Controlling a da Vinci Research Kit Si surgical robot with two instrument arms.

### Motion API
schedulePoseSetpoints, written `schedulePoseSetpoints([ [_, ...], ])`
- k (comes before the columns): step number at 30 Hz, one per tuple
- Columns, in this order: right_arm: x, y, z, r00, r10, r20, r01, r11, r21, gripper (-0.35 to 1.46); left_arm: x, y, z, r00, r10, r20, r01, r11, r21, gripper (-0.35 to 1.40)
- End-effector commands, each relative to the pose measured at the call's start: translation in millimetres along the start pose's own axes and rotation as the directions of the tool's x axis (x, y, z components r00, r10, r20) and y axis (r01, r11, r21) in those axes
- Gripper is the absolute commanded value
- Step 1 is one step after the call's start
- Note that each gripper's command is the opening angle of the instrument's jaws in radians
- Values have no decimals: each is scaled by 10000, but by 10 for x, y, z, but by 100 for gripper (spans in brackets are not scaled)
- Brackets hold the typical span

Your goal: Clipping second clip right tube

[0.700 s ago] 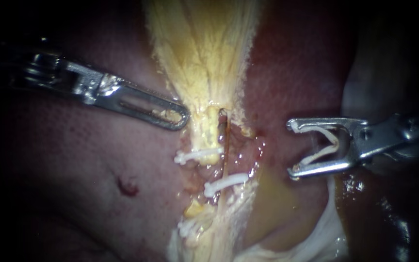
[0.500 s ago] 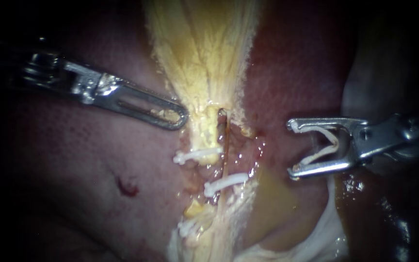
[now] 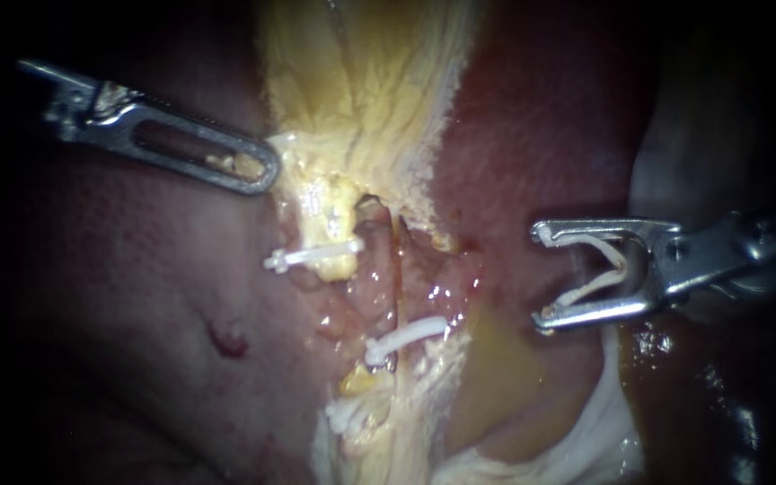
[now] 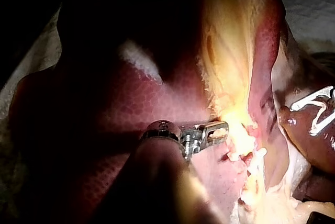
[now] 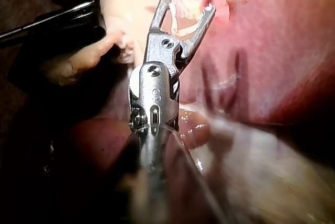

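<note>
The left instrument [image 3: 260, 172] has swung up and away from the tubes, dragging the yellow tissue [image 3: 361, 99] and the upper clip [image 3: 312, 257] with it across the liver [image 3: 136, 296]. Its jaws are clamped on that tissue's edge. The right instrument [image 3: 541, 275] hangs well apart from the right tube [image 3: 397, 278], jaws spread yet gripping a loaded clip [image 3: 586, 289] from both sides. One lower clip [image 3: 406, 336] already crosses the right tube.

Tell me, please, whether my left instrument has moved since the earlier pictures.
Yes: the left instrument moved up and leftward, away from the stationary right instrument.
</note>
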Motion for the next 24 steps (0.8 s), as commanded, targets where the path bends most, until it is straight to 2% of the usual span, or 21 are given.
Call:
schedulePoseSetpoints([
  [1,0,0,0,10000,3,4,-3,10000,-4,50,1,0,2,10000,4,6,-4,10000,-19,-35],
  [5,0,0,4,10000,1,8,-1,10000,-27,50,1,0,2,10000,4,9,-4,10000,-23,-35],
  [14,-7,-5,39,9999,-132,-5,132,9998,134,50,2,0,4,10000,7,17,-7,10000,-34,-35],
  [20,-14,-4,68,9983,580,-21,-579,9973,448,50,2,0,5,10000,6,23,-6,10000,-42,-35],
  [24,-25,-2,87,9940,1091,7,-1089,9919,650,50,2,0,5,10000,6,23,-6,10000,-42,-35],
])
